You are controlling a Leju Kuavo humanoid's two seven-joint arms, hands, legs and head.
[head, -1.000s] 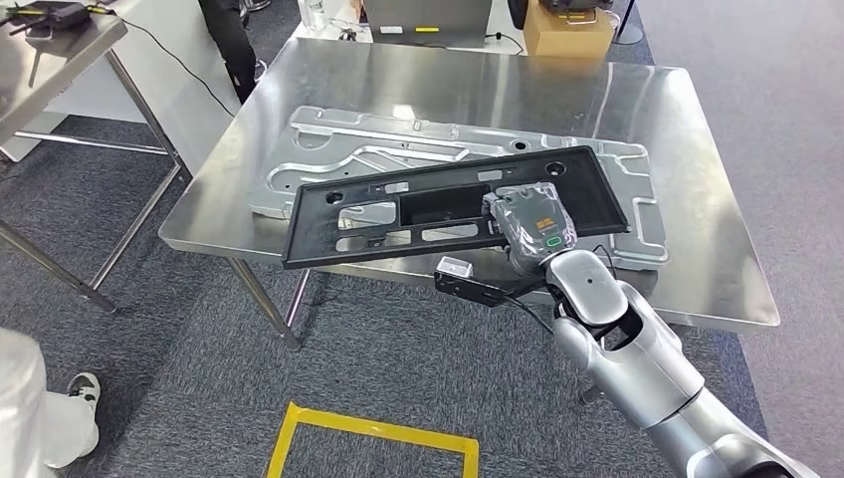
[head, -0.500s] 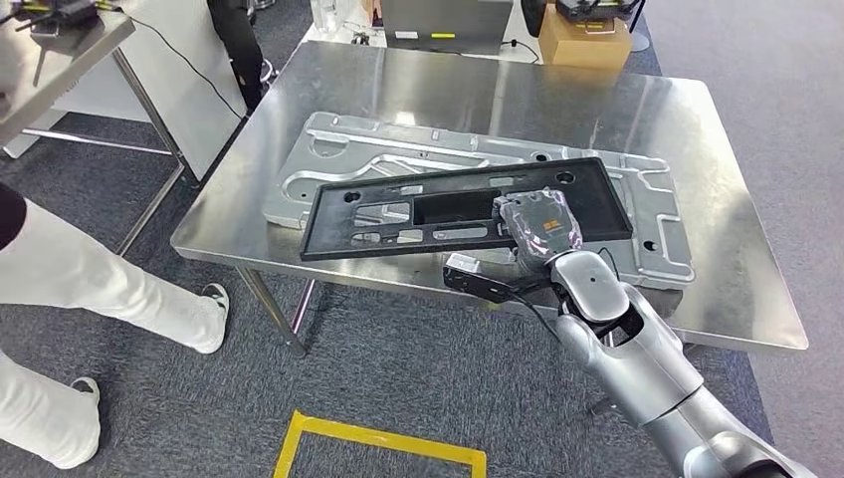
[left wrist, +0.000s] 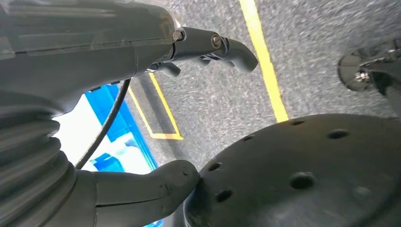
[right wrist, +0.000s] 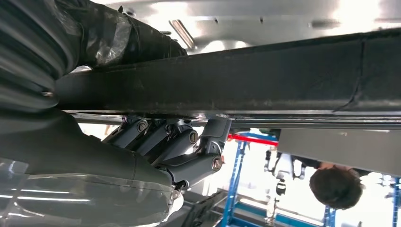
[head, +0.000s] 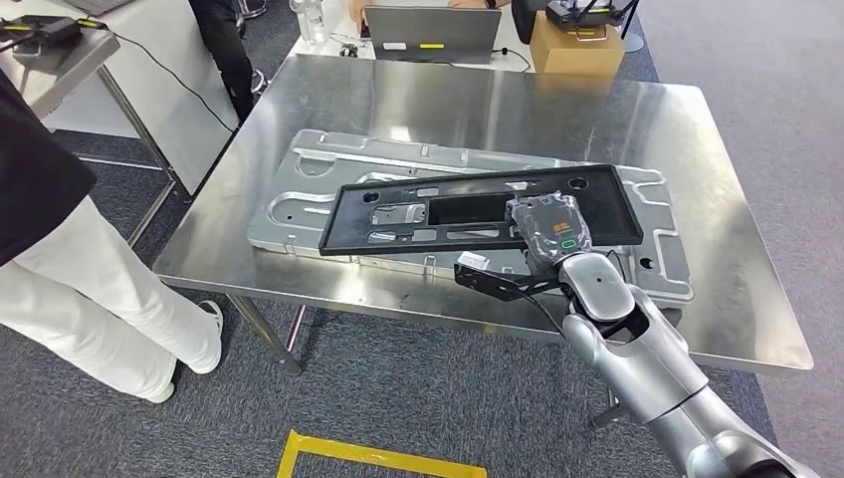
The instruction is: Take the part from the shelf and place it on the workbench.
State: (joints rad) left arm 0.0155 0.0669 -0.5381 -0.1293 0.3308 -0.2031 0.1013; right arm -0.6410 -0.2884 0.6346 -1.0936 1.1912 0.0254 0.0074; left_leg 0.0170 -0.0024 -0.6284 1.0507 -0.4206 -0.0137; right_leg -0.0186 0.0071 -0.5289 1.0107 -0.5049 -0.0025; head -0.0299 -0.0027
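Black part (head: 468,209) gripped by right robot hand (head: 550,227), above workbench (head: 557,110)

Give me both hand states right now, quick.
Left hand: open, holds nothing.
Right hand: grips the black part over the workbench.

The right hand (head: 550,227) has carried the black frame part (head: 478,210) further over the table, while a person (head: 70,249) stepped in at left.
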